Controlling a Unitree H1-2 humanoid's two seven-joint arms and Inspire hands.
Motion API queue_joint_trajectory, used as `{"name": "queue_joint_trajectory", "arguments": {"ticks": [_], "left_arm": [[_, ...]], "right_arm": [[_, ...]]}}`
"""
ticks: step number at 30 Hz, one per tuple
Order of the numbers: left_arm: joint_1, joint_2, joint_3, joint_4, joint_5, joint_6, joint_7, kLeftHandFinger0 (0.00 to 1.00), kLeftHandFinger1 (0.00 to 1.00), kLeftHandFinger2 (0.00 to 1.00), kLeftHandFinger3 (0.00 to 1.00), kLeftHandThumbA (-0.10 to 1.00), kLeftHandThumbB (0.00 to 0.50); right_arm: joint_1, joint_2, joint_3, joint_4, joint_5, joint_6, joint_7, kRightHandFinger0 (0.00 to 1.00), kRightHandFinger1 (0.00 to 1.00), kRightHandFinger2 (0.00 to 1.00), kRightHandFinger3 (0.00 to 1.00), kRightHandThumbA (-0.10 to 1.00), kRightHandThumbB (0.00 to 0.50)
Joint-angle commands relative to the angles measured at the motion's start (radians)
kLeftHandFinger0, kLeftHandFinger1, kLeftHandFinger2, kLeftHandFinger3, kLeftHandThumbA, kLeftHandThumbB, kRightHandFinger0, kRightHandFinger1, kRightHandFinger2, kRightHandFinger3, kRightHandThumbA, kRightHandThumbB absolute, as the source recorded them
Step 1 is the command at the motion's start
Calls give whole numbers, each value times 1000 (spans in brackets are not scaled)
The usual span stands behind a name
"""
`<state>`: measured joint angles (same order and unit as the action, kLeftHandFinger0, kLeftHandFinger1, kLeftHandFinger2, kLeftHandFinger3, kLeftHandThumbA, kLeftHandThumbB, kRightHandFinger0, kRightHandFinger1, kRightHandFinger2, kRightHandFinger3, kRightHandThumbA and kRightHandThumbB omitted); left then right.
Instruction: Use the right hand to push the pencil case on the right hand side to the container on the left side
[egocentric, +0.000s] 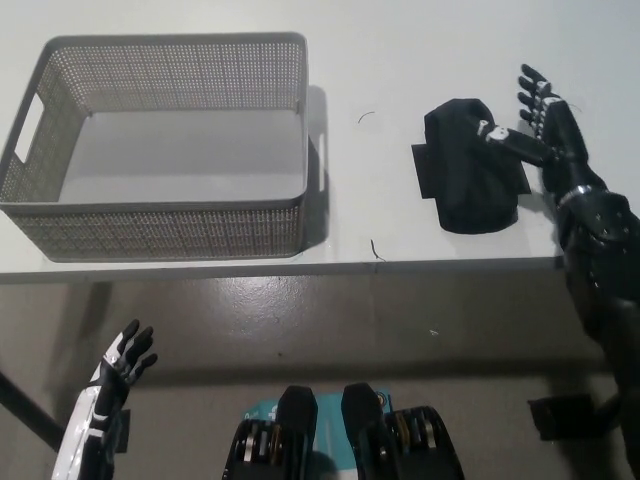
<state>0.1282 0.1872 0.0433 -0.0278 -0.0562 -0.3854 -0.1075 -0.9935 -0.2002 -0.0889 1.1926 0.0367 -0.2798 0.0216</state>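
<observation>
A white desk (200, 275) fills the upper part; below its front edge lies a grey-brown floor (300, 320) (faintly glossy, speckled).

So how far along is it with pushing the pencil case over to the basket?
Just starting. The right hand is open at the right side of the black pencil case, one of its fingers on top. The case sits well right of the grey basket, so the whole push remains. The left hand hangs below the table edge.

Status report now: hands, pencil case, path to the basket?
Black right hand open, at the right edge of the black fabric pencil case. White left hand open, resting low left. Table between case and grey mesh basket bare.
</observation>
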Motion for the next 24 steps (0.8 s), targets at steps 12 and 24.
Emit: {"name": "queue_joint_trajectory", "arguments": {"ticks": [12,24], "left_arm": [[37,-22,-6,-36,-5,-70,0,1000,1000,1000,1000,1000,272],[53,-18,-14,-91,-23,-42,-13,1000,1000,1000,1000,1000,279]], "right_arm": [[-127,47,-48,210,46,-22,-8,1000,1000,1000,1000,1000,329],[-52,108,-65,224,57,-20,-23,1000,1000,1000,1000,1000,296]]}}
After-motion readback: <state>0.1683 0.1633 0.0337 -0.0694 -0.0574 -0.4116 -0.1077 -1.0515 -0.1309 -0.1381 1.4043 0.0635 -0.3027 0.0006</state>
